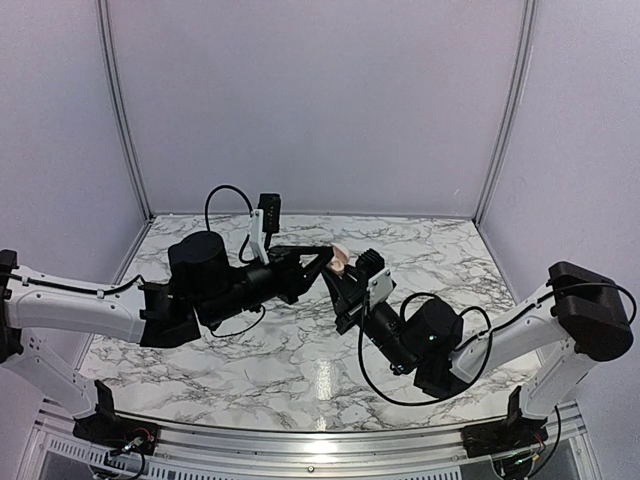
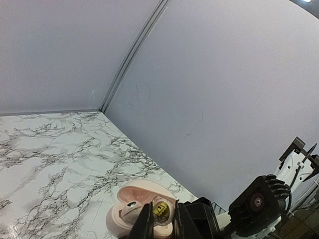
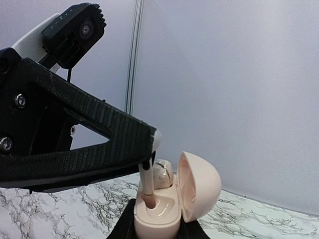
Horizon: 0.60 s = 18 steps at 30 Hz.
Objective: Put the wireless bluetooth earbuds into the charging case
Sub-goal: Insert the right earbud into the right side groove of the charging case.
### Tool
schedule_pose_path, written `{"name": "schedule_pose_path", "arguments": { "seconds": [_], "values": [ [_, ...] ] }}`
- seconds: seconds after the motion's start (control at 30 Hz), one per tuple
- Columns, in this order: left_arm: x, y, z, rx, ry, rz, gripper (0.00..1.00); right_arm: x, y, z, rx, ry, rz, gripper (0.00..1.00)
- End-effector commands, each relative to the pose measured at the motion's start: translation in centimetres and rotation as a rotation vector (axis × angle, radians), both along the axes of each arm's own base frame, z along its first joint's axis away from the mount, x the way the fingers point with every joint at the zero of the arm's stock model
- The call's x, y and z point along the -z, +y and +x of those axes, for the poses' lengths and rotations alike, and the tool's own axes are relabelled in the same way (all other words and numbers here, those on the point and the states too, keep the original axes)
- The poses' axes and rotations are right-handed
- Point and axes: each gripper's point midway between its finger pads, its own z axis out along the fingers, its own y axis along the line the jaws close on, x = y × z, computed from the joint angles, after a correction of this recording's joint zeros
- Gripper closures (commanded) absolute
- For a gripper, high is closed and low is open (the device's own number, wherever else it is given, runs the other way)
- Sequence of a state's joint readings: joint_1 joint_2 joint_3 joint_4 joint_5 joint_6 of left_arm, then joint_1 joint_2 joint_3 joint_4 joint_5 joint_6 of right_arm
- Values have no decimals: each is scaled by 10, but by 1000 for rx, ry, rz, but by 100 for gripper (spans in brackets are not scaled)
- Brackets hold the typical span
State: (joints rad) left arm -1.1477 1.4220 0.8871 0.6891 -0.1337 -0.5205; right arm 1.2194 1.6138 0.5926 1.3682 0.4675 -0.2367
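Note:
The charging case (image 3: 158, 215) is pale pink, upright, with its lid (image 3: 199, 186) hinged open. My right gripper (image 3: 157, 232) is shut on the case's base and holds it above the table. My left gripper (image 2: 162, 213) is shut on a pale pinkish earbud (image 2: 161, 208) with a yellow mark, right over the case (image 2: 130, 191). In the right wrist view that earbud's stem (image 3: 148, 186) reaches down into the near well. A second pale earbud (image 3: 162, 174) sits in the far well. In the top view both grippers meet at the case (image 1: 341, 262) over the table's middle. No black earbuds show.
The marble table (image 1: 300, 350) lies under both arms, with grey booth walls (image 1: 320, 100) behind and at the sides. The left arm's wrist camera mount (image 3: 75, 30) stands over its own wrist, left of the case. Cables loop beside both arms.

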Motion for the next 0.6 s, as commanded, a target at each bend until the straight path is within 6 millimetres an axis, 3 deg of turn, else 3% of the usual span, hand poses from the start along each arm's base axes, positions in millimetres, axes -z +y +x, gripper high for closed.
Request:
{"name": "schedule_pose_path", "arguments": {
  "seconds": [0.0, 0.57],
  "values": [
    [-1, -1, 5, -25, 11, -18, 85, -27, -1, -2, 8, -27, 70, 100],
    [5, -6, 6, -18, 24, 0, 84, -27, 1, 1, 25, -29, 63, 100]
  ]
}}
